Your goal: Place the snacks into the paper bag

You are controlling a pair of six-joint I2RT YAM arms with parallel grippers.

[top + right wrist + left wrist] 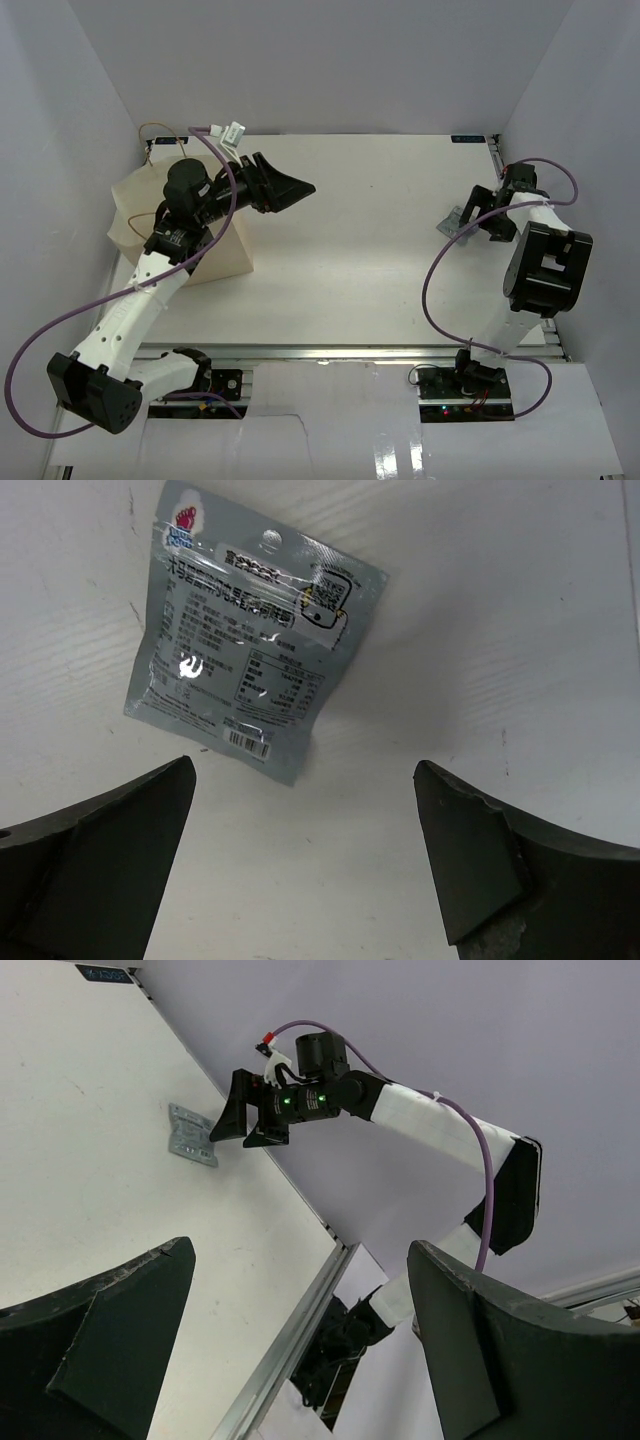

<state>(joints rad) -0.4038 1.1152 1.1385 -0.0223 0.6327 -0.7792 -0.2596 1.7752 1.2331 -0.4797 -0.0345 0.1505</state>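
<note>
One silver-grey snack packet (255,645) lies flat on the white table at the right; it also shows in the top view (450,220) and the left wrist view (192,1135). My right gripper (300,860) is open and empty, hovering just short of the packet, jaws apart on either side of bare table; in the top view it (472,220) sits right beside the packet. The beige paper bag (215,255) stands at the left, partly hidden under my left arm. My left gripper (293,187) is open and empty, held above the table to the right of the bag. The other packets are out of view.
White walls close in on the left, back and right. A metal rail (350,352) runs along the table's near edge. A white connector with wires (232,131) sits on my left gripper's wrist. Purple cables loop off both arms.
</note>
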